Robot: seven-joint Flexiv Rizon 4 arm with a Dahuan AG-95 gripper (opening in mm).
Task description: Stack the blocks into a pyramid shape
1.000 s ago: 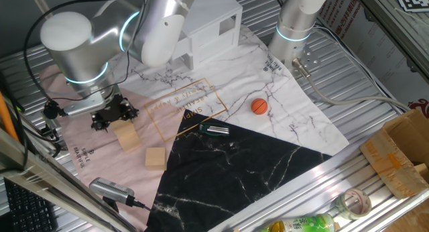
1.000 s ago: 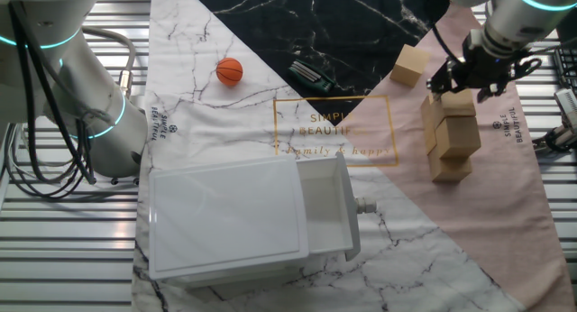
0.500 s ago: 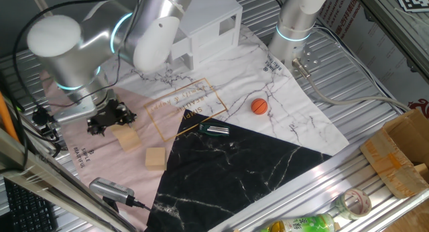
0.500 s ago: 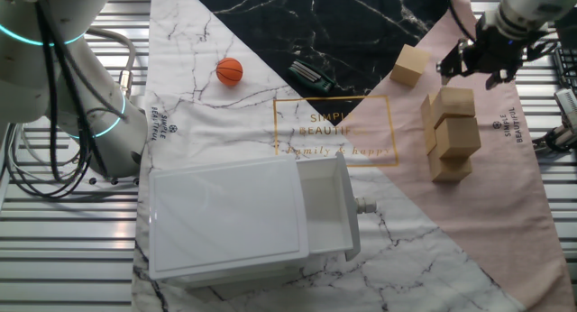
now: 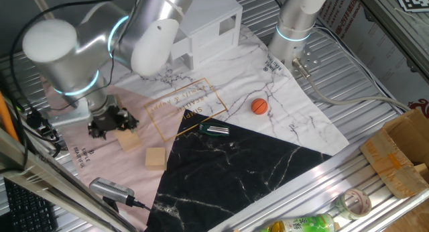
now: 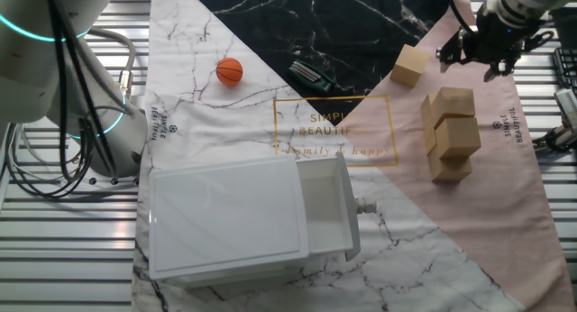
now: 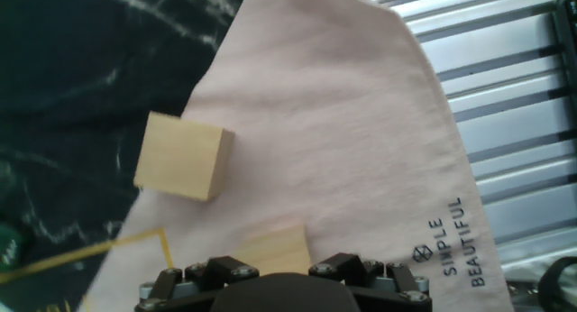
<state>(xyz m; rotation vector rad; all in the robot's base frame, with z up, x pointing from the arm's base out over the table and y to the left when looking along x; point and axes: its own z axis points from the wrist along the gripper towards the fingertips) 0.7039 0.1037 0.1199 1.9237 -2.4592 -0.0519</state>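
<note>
Lifted off the stacked blocks [image 6: 453,132] since a second ago, the gripper [image 6: 488,52] hovers empty near the loose block [image 6: 410,64]; its jaws are wide open. That block looks next.

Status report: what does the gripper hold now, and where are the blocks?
Gripper above the mat, holding nothing; jaws wide open. Block stack stands on the pink cloth; one loose block lies apart beside it. Nothing blocks the loose block.
</note>
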